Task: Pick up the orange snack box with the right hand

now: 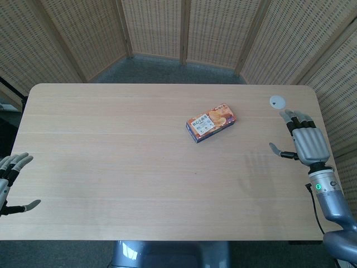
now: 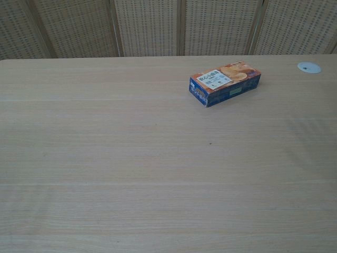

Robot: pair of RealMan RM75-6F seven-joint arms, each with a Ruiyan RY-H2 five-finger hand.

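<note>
Looking down from the head view, one pale wooden table (image 1: pixel 111 167) with rounded corners fills most of the scene, backed by woven folding screen panels (image 1: pixel 156 28). One orange snack box with dark blue sides (image 1: pixel 211 123) lies flat on the tabletop, a little right of centre and toward the far half, turned at an angle. One small white round disc (image 1: pixel 277 101) sits near the far right corner, well apart from the box. Two hands show here. The right hand (image 1: pixel 304 142) hovers over the right edge of the table, fingers extended and thumb held out to the side, holding nothing; it is well apart from the box and near the disc. The left hand (image 1: pixel 11 178) is at the left edge, partly cut off by the frame, its fingers apart and likewise holding nothing.

From the chest view, the same single box (image 2: pixel 225 83) rests on the table (image 2: pixel 131 168) in the upper right area, its orange top face with a white label upward. The same single disc (image 2: pixel 309 67) lies further right, near the far edge. Neither hand appears in this view.
</note>
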